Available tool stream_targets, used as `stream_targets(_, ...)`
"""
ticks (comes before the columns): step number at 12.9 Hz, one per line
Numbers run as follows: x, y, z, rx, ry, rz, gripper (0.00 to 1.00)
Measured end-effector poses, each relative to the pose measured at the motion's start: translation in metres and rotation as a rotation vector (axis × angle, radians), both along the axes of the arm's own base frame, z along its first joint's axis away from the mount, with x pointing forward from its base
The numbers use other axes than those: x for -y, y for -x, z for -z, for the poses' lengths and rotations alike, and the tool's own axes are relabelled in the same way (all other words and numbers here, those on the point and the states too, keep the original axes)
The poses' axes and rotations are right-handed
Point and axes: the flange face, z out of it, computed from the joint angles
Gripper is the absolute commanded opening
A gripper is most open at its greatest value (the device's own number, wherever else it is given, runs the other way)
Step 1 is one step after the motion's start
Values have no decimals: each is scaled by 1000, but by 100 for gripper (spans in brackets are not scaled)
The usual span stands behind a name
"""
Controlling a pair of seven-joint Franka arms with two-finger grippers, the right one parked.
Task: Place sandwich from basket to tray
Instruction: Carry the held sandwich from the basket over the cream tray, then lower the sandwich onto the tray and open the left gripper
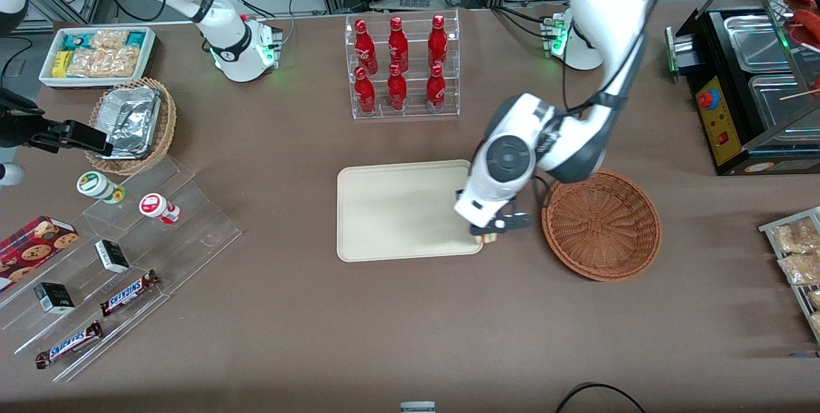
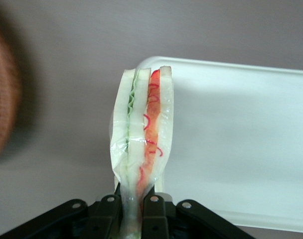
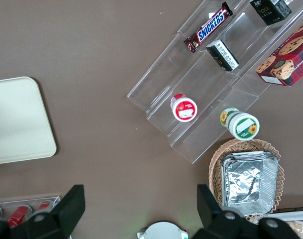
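Black gripper fingers pinch the film-wrapped sandwich, a layered wedge of pale bread. It hangs over the smooth cream tray corner, at middle frame in the front view, beside the round woven basket.

Gripper over the tray corner nearest the basket, clamped on the sandwich. Sandwich above the tray's rim, at that same corner. Basket just beside the tray, toward the working arm's end of the table. Bottle rack farther from the front camera than the tray. Stepped stand well apart from the tray, toward the parked arm's end.
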Motion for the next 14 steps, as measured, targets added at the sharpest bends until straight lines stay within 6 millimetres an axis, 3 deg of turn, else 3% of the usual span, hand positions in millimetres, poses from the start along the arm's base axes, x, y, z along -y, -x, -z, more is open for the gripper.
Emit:
stream_targets(4,84,24,13,23,23,9,0)
stream_targets(7,123,33,34,50,56,-16,0)
stream_targets(10,138,36,55,48,60,-37,0)
stream_targets(13,141,37,67,38,51,-53,0)
stream_targets(14,141,37,70,36,48,-61,7)
